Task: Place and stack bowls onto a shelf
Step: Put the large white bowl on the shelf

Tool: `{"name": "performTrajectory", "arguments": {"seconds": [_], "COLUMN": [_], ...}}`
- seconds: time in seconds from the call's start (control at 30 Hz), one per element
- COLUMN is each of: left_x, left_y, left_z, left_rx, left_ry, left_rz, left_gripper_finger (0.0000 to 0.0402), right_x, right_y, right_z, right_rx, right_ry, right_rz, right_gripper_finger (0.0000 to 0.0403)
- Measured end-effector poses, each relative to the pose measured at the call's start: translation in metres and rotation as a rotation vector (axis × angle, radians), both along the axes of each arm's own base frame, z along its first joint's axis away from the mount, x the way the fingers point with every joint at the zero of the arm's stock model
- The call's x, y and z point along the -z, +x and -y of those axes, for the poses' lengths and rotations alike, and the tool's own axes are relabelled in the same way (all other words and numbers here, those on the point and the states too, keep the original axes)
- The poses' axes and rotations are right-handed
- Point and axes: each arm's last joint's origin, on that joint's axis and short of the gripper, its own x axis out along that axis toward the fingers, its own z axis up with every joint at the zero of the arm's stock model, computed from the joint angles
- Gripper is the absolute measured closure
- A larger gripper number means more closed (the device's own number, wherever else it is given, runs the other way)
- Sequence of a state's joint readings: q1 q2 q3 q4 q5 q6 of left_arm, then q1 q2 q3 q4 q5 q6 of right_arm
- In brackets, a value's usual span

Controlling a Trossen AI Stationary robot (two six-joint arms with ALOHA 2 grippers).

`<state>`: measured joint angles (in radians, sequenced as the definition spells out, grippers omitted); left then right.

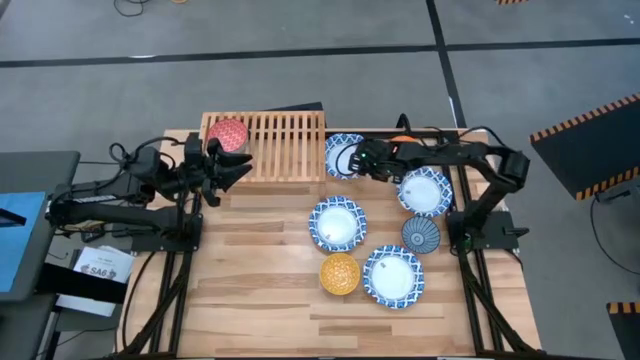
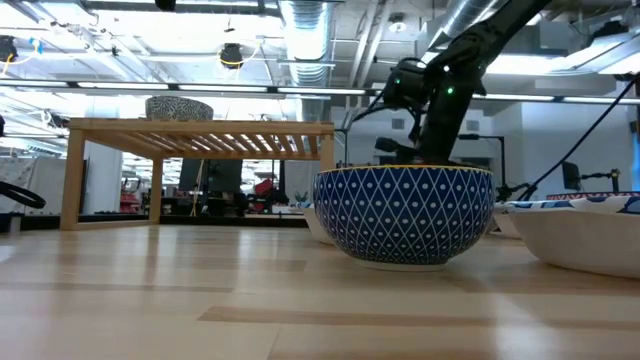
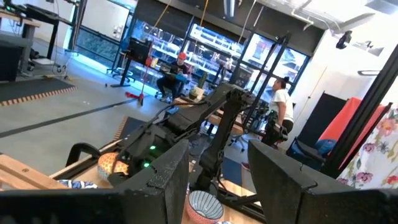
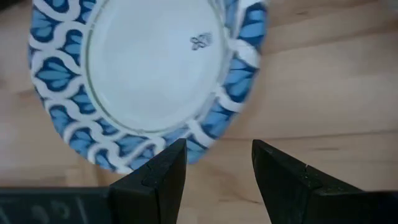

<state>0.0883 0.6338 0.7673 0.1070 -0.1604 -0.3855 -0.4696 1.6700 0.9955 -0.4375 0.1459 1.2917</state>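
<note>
The light-wood shelf (image 1: 270, 145) stands at the table's far edge. A red bowl (image 1: 228, 135) sits on its left end and also shows in the low view (image 2: 180, 107). My left gripper (image 1: 238, 170) is open and empty, just in front of the shelf near the red bowl. My right gripper (image 1: 352, 158) is open and hovers over a blue-and-white bowl (image 4: 146, 68) that rests on the table right of the shelf. Its fingers stand above that bowl's rim and touch nothing.
Three more blue-and-white bowls (image 1: 337, 222) (image 1: 425, 190) (image 1: 394, 276), a yellow bowl (image 1: 340, 272) and a dark blue bowl (image 1: 420, 235) sit on the table's right half. An orange bowl (image 3: 112, 167) lies behind my right arm. People sit in the room beyond.
</note>
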Motion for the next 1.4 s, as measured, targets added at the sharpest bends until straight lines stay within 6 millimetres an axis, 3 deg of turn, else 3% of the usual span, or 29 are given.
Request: {"name": "performTrajectory", "arguments": {"seconds": [0.37, 0.7, 1.13, 1.4], "left_x": [0.0, 0.0, 0.0, 0.0], "left_y": [0.0, 0.0, 0.0, 0.0], "left_z": [0.0, 0.0, 0.0, 0.0], "left_rx": [0.005, 0.007, 0.005, 0.003], "left_ry": [-0.02, -0.029, -0.029, -0.03], "left_rz": [0.004, 0.005, 0.004, 0.004], "left_gripper_finger": [0.0253, 0.0253, 0.0253, 0.0253], "right_x": [0.022, 0.002, 0.011, 0.007], "right_y": [0.012, 0.007, 0.0, -0.002], "right_z": [0.007, 0.014, 0.027, 0.029], "right_rx": [0.061, 0.09, 0.167, 0.161], "right_ry": [0.026, -0.038, -0.006, -0.018], "right_rz": [0.04, 0.112, 0.089, 0.095], "right_gripper_finger": [0.0194, 0.0194, 0.0194, 0.0194]}}
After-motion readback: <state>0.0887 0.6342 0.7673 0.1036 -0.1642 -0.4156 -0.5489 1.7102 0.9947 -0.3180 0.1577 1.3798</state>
